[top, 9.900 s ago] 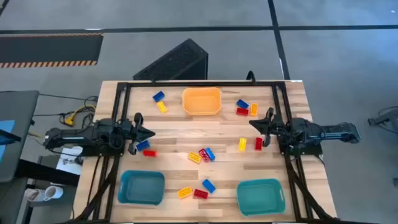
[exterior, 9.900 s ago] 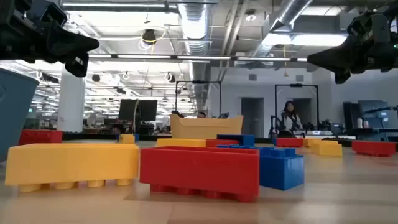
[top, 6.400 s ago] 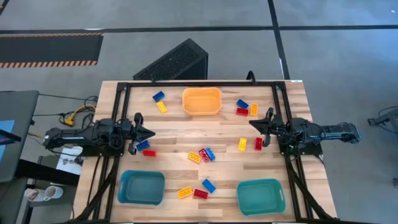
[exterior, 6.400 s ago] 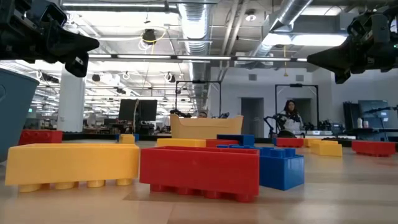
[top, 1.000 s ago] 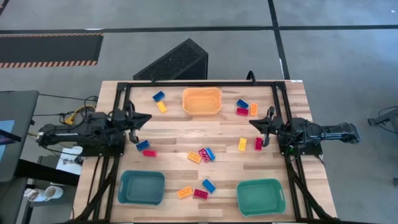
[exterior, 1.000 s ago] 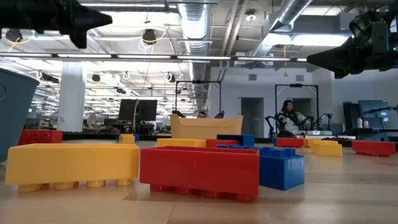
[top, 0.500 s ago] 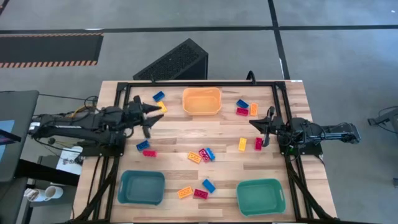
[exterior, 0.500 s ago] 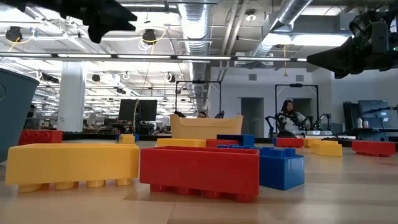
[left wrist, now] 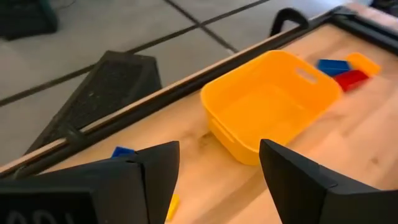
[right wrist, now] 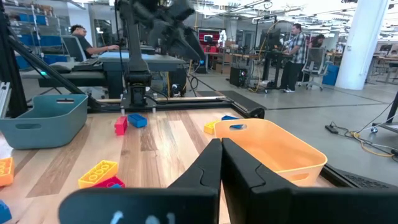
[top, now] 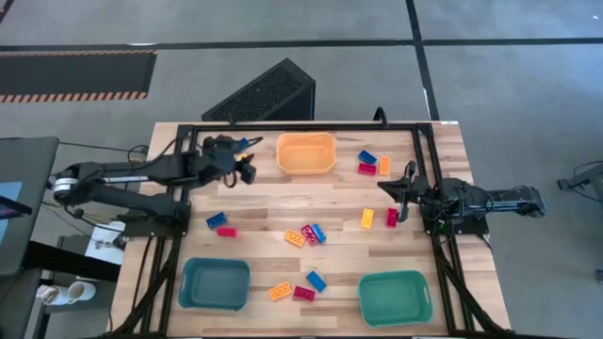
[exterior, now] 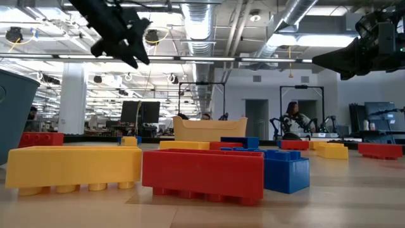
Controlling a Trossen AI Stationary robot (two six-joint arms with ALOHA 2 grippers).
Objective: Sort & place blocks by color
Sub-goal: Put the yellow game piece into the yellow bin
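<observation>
Hovering left gripper (top: 247, 162), fingers apart, empty, masks blue and yellow blocks (left wrist: 122, 151) beside orange bin (top: 305, 153), perhaps partly. Right gripper (top: 394, 188) closed; remaining blocks scattered.

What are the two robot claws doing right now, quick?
Left gripper: open, holding nothing, above the far-left blue and yellow studded plastic toy bricks.
Right gripper: shut, empty, waiting at the table's right side.
</observation>
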